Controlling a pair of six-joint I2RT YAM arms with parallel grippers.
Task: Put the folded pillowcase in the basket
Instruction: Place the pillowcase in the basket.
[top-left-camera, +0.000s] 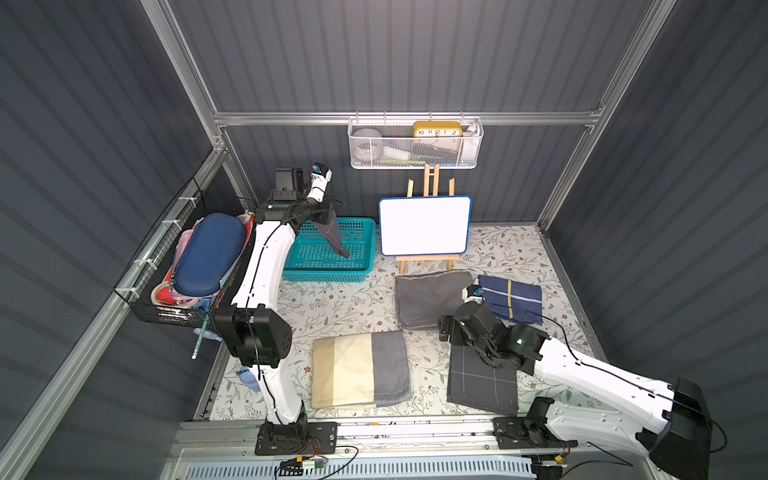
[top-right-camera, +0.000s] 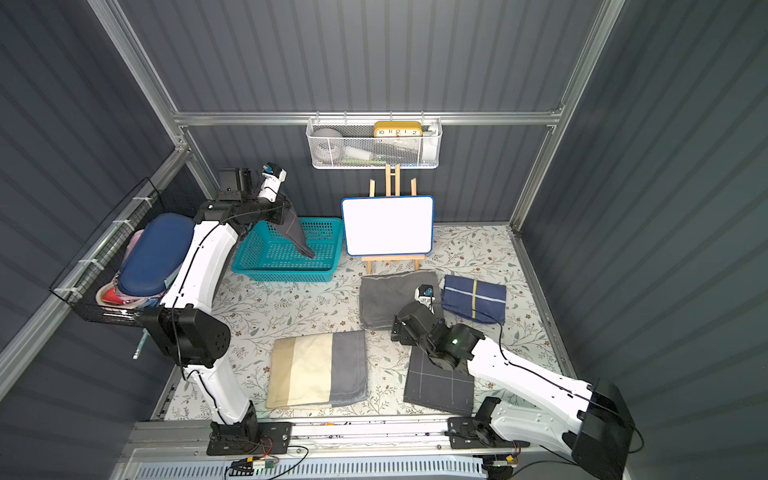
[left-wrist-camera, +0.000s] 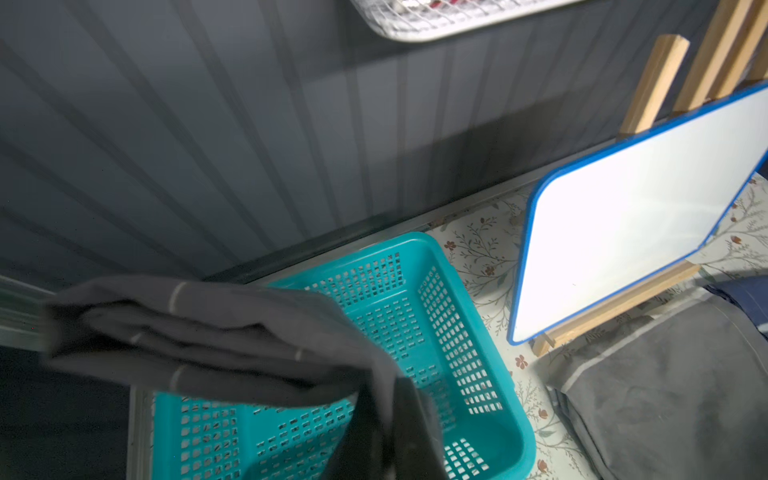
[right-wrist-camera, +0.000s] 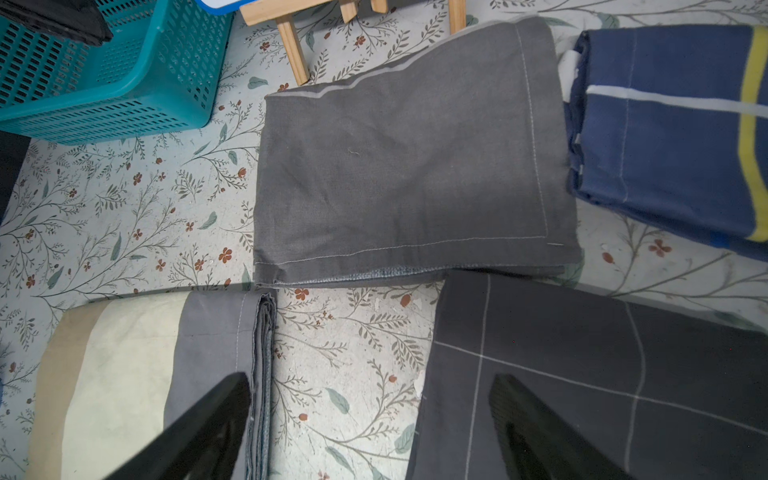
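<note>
Gripping the dark grey pillowcase (top-left-camera: 332, 237) with the left jaws, shut firmly on its bunched upper part, high over the back left corner of the worktop (top-left-camera: 332, 307). Hanging from there down into the teal basket (top-left-camera: 324, 275), with the lower tip already inside and close to the perforated bottom; cannot tell if touching it. In the left wrist view, draped in thick folds across the near side of the basket and leaving the jaws partly in sight. Just beside the basket, a whiteboard (top-left-camera: 424, 224) on a wooden easel (top-left-camera: 431, 183).

Spread wide and holding nothing: the right jaws, low over the right front part of the worktop. In the right wrist view, straddling a bare floral strip, with one finger (right-wrist-camera: 199, 432) above the edge of a cream-and-grey pillowcase (right-wrist-camera: 124, 374) and the other above a dark grid-lined pillowcase (right-wrist-camera: 582, 374). Further back, lying flat and folded: a plain grey pillowcase (top-left-camera: 428, 299) and, just beside it, a navy pillowcase (top-left-camera: 513, 299) with a yellow stripe.
</note>
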